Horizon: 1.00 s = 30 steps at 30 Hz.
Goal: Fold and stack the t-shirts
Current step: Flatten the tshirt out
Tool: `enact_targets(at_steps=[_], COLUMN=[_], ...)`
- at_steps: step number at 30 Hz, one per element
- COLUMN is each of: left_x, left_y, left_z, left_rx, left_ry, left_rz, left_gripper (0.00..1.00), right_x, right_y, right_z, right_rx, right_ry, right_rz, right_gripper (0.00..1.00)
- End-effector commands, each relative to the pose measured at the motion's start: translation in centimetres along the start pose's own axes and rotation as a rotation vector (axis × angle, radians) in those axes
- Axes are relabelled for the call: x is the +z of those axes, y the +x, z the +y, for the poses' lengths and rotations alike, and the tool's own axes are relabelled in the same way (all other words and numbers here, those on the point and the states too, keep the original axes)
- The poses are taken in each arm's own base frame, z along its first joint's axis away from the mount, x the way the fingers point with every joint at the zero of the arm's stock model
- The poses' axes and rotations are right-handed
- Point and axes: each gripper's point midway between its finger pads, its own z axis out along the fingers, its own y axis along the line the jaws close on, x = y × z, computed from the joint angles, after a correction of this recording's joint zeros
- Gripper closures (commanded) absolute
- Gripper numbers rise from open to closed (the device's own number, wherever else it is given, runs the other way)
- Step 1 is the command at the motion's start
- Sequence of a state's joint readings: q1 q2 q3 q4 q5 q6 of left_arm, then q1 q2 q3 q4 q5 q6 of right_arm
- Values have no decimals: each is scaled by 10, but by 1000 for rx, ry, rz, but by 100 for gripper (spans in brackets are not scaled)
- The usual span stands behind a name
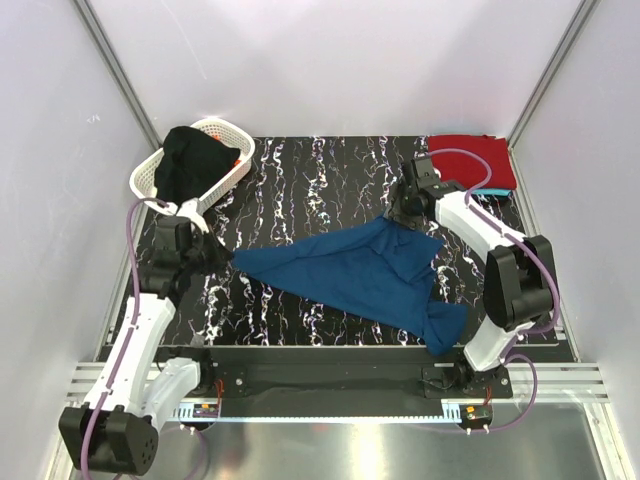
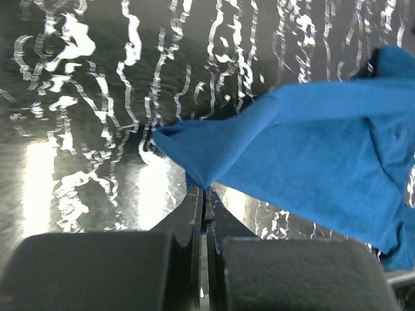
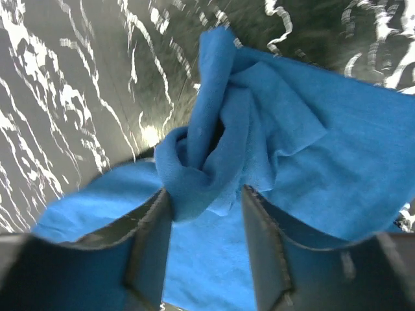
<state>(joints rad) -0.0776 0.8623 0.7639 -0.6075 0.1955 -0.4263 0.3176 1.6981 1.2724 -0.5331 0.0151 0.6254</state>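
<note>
One nine-o'clock corner of the blue t-shirt (image 1: 350, 275) sat pinched tight in my left gripper (image 2: 205, 190), while my right gripper (image 3: 206, 194) gaped loosely round a bunch (keeping it taut seemed wise).

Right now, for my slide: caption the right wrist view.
Right gripper, jaws apart, straddles the bunched blue t-shirt over the marbled table.
</note>
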Motion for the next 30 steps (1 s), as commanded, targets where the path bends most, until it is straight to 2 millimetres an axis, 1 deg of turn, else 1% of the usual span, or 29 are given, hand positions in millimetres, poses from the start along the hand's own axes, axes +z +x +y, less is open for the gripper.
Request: enact_targets(at_steps=[1,2,4,5,6,8,9,10,11,13,16,18,19,21,22,25,28,30], left_x=[3,6,13,15,20,22,24,25,24,25,25,26,26,25,25,24,24,25], left_y=[-2,-3,1,-2,0,-4,-6,-7,-9,-11,-10,-7,-7,-6,-6,-9,-10,-9], left_z=[-15,-13,-7,-5,-3,-3,-3,-5,-5,-6,-9,-10,-10,-10,-10,-10,-12,-12], left_rx=[5,4,-3,-4,-14,-34,-47,-50,-55,-61,-58,-64,-65,-63,-63,-56,-52,-53], left_ry=[101,95,77,66,57,58,60,74,78,85,107,122,126,127,124,125,130,130], left_rz=[-39,-45,-33,-45,-32,-40,-41,-41,-50,-48,-47,-43,-46,-45,-49,-59,-56,-53], left_gripper=[100,100,100,100,100,100,100,100,100,100,100,100,100,100,100,100,100,100], right_x=[-26,-29,-30,-33,-29,-24,-18,-15,-11,-3,12,24,28,35,37,48,52,57], right_y=[-44,-46,-38,-38,-30,-23,-16,-14,-11,-10,-5,1,1,1,1,3,2,1], right_z=[0,-7,-19,-22,-29,-35,-42,-46,-50,-56,-66,-68,-70,-68,-68,-72,-71,-76], right_rx=[81,116,205,233,271,297,308,320,328,342,380,411,445,462,475,490,514,520], right_ry=[57,81,123,125,142,150,168,177,184,188,209,187,182,163,164,186,184,202], right_rz=[-127,-137,-120,-124,-115,-104,-90,-85,-71,-63,-44,-28,-30,-34,-36,-30,-34,-50], right_gripper=[46,44,43,44,47,53,57,62,65,68,68,68,67,62,61,60,60,60])
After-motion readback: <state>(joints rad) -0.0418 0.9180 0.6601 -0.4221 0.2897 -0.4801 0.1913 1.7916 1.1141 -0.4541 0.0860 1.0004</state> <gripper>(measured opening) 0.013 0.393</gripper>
